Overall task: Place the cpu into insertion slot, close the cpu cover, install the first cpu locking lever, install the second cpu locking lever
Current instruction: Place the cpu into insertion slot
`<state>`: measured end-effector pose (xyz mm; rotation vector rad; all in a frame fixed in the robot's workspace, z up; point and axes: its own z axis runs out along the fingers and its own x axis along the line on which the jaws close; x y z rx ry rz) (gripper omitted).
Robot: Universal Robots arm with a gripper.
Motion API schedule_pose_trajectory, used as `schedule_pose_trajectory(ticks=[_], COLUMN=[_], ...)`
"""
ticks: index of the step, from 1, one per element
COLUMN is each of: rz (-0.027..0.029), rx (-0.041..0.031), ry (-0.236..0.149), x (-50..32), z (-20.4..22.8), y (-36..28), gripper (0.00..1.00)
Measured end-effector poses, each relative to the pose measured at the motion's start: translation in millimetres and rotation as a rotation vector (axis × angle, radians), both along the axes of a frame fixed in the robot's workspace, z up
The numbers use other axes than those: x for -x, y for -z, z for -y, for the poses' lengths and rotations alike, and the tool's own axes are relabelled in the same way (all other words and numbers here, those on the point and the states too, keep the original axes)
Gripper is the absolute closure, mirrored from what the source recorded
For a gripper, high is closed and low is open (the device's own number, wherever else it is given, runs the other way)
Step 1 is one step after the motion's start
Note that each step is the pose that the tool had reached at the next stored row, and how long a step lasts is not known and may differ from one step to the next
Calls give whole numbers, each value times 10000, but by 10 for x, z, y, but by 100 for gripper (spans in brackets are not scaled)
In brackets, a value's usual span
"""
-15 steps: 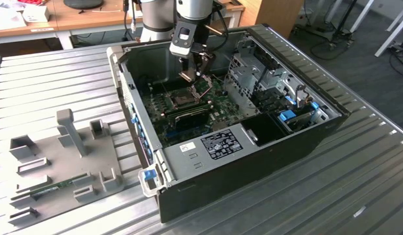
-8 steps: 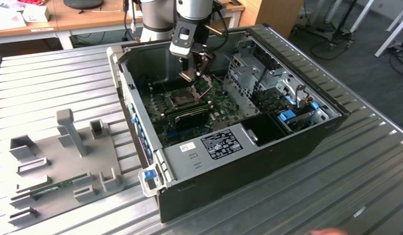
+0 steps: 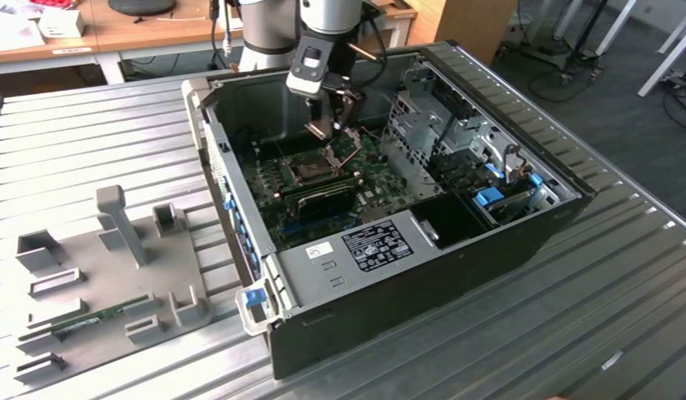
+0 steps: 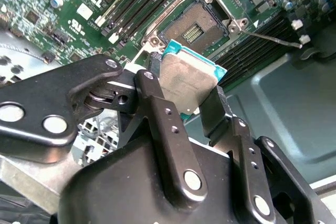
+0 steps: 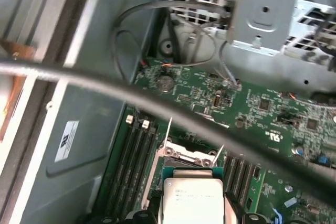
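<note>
Second wrist view puts the one gripper (image 4: 185,92) nearest the lens. Its two black fingers (image 4: 157,109) press on opposite edges of a single chip (image 4: 186,74), pinching it. The chip is square, with a dull grey metal top and a green rim, and it sits tilted between the fingertips, clear of the board (image 4: 68,3).

Just past it lies the one socket (image 4: 197,27), a dark square with a silver rim. Its contact field is bare and nothing lies in it. The chip's far corner overlaps the socket's near corner in this picture, yet the two are apart. One thin metal lever (image 4: 273,39) sticks out beside the socket. Long black memory slots (image 4: 137,1) run along both sides of it on the green board, but I cannot tell their number.

In the first wrist view the chip's pale top (image 5: 193,200) faces the camera, with the socket (image 5: 185,157) directly beyond it. Two thin levers (image 5: 168,129) stand up from the socket, and one thick black cable (image 5: 157,103) crosses in front.

In the exterior view the arm (image 3: 326,12) reaches down into one black computer case (image 3: 454,308) lying open on a ribbed metal table (image 3: 609,283). The gripper (image 3: 322,125) hangs just above the socket (image 3: 309,171). On the exterior view's left, one grey holder plate (image 3: 87,287) rests on the table, well apart from the case.
</note>
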<state>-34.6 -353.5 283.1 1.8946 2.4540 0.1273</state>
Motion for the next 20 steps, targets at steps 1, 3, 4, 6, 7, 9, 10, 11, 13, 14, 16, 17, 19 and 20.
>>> schedule_pose_trajectory(ticks=[1, 3, 4, 6, 7, 9, 10, 11, 13, 14, 16, 17, 19, 20], rz=[-1, -2, -1, -1, -1, -1, -2, -2, -1, -1, -1, -1, -1, 0], rx=[2, 3, 2, 2, 2, 2, 2, 2, 2, 2, 2, 2, 2, 2], ry=[161, 213, 221, 229, 233, 278, 298, 311, 312, 313, 314, 314, 315, 337], x=[0, 0, 0, 0, 0, 0, 0, 0, 0, 0, 0, 0, 0, 0], z=[0, 0, 0, 0, 0, -1, 0, 0, 0, 0, 0, 0, 0, 0], y=[0, -1, 0, 0, 1, 3, 4, 4, 4, 4, 4, 4, 4, 5], gripper=[46, 46, 46, 46, 46, 46, 46, 46, 46, 46, 46, 46, 46, 46])
